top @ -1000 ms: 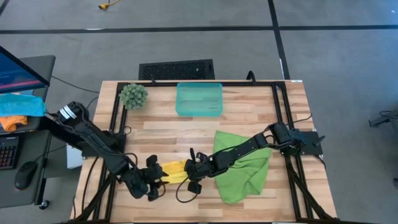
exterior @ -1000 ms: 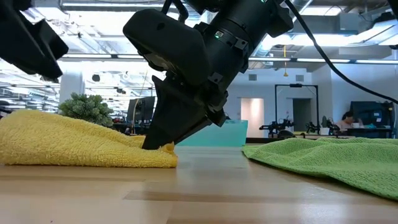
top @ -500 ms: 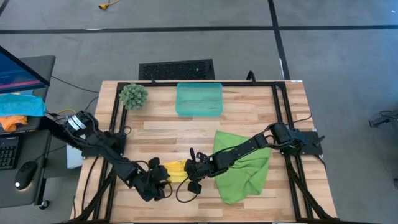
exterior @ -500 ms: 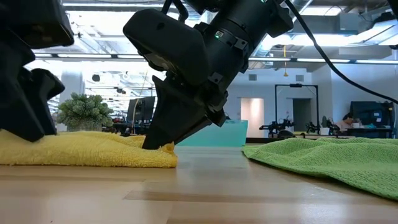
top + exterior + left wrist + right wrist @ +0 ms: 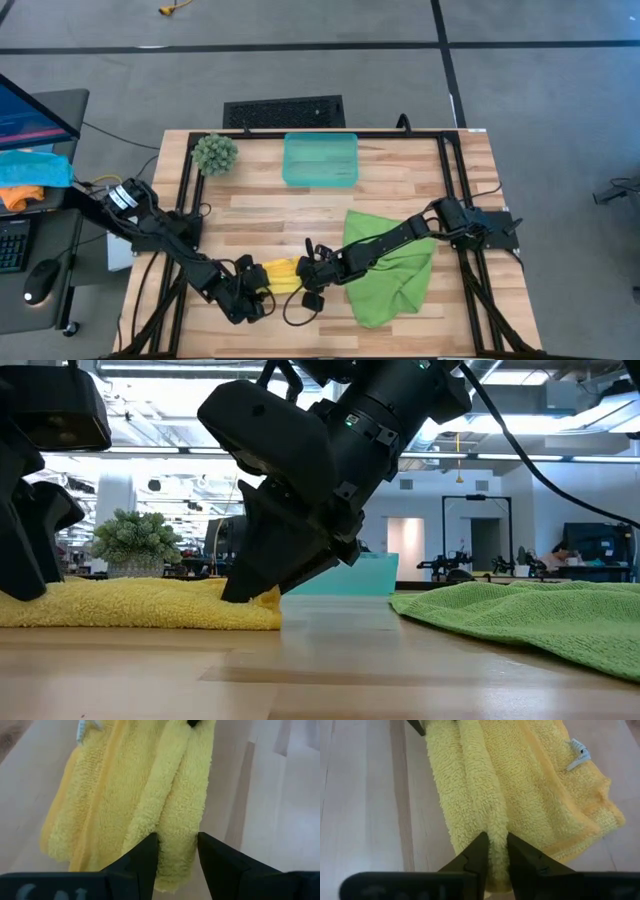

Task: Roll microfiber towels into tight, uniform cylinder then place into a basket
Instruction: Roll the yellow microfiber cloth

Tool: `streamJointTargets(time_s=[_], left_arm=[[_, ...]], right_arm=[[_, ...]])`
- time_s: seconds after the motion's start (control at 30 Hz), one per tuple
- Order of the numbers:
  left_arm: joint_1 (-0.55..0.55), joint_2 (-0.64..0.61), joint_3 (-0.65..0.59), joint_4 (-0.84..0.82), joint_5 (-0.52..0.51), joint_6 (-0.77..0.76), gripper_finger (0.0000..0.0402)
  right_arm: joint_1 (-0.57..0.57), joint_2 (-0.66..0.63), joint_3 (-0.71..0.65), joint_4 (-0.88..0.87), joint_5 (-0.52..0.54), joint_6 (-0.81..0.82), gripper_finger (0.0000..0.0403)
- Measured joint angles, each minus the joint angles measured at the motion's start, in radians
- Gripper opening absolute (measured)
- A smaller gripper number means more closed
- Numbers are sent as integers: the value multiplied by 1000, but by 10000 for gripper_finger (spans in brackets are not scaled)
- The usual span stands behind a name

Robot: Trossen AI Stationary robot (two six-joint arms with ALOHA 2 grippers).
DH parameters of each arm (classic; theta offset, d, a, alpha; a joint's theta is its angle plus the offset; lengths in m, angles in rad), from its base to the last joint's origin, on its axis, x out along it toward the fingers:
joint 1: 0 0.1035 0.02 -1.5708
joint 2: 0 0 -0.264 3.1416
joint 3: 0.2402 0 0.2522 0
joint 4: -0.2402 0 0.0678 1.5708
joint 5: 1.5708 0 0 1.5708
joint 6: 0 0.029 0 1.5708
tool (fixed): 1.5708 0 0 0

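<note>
**Both grippers part open around one fold of the yellow towel, mid-roll**

Right gripper (image 5: 494, 851): fingers (image 5: 476, 855) part open around a raised ridge of the yellow towel (image 5: 520, 795), cloth bulging between them. Left gripper (image 5: 177, 851): fingers (image 5: 145, 857) part open around the same ridge at the towel's opposite end, w/ a wider gap and cloth filling it. In the high view the two grippers face each other along the table's near edge, left of centre, left gripper (image 5: 250, 292) and right gripper (image 5: 308, 280) w/ the yellow towel (image 5: 281, 274) bunched between them. Low view: towel (image 5: 140, 605) lies flat and long on the table (image 5: 400, 670), not yet a cylinder.

Judgement, how to do it well: both grippers are around the same fold, so turn both wrists together, same direction, same speed, else the roll goes cone-shaped. Keep light outward tension so the ridge stays straight. Keep fingertips low to the table so loose layers tuck under. The tag (image 5: 579, 755) side looks looser; watch it.

Lime green towel (image 5: 395, 265) lies crumpled near the right front corner, under the right arm, untouched. Basket (image 5: 320, 160) sits at the far edge, centre, well apart from the work; fuzzy plant (image 5: 214, 153) beside it toward the far left corner.
</note>
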Motion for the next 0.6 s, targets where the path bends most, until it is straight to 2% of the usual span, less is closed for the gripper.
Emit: streamJointTargets(time_s=[0.17, 0.37, 0.6], left_arm=[[0, 0, 0, -9, 2, -6, 134], [-1, -1, 0, -19, 20, -6, 134], [0, -1, 0, -25, 26, -6, 134]], right_arm=[[-8, -6, 0, 0, -29, -18, 114], [-11, -54, -4, -49, -44, -68, 117], [31, -119, -2, -91, 50, -252, 118]])
